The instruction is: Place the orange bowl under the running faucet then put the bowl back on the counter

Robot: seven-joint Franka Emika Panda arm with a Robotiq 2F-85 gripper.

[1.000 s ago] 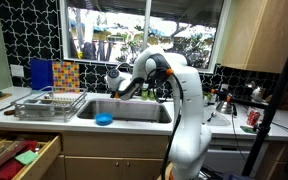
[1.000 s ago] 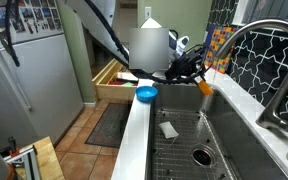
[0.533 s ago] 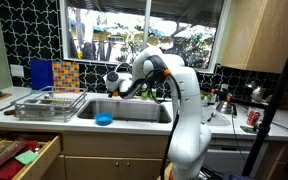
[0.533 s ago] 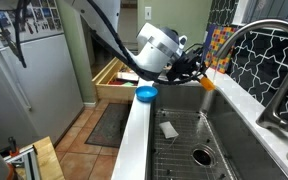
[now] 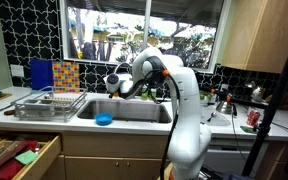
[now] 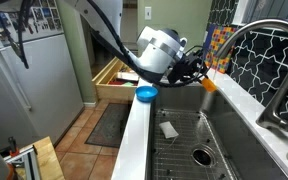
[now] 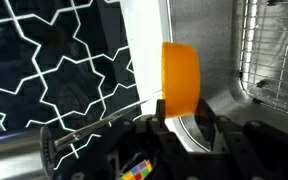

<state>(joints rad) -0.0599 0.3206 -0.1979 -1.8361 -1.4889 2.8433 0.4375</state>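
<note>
Grip: my fingers (image 7: 206, 125) clenched on rim of orange bowl (image 7: 180, 85) | Where: bowl tipped on edge above sink (image 6: 184, 140), right under faucet (image 6: 246, 45) (thin stream of water visible) | Why: I hold it still to rinse it.

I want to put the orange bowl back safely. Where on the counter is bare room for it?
Bare: the front strip of the counter, alongside the sink, from the blue bowl toward the camera in an exterior view. Crowded: the dish rack fills one side of the sink; bottles and a red can clutter the other.
</note>
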